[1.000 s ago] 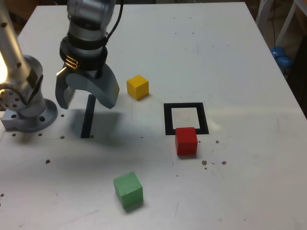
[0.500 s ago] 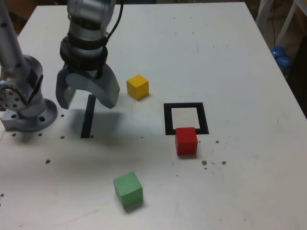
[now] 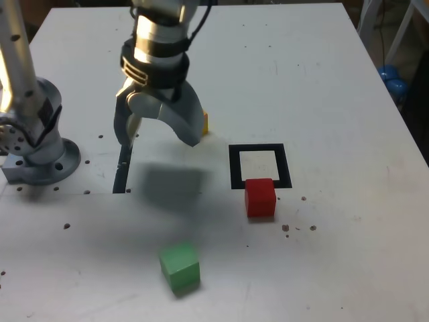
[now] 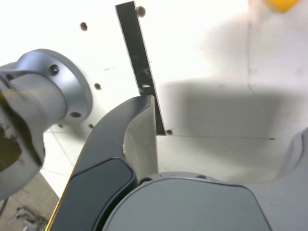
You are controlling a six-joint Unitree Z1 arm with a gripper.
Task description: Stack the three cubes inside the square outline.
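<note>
The arm [image 3: 159,50] is dark along its wrist, with bright metallic bands and a black cable [image 3: 201,21] beside it; its base [image 3: 43,168] is a rounded grey metal flange with dark screw holes. The gripper [image 3: 161,137] has smooth, broad grey jaws with curved edges. In the wrist view, one jaw shows a dark grey shell with a rounded inset panel, a paler inner face and a thin gold-coloured edge.
</note>
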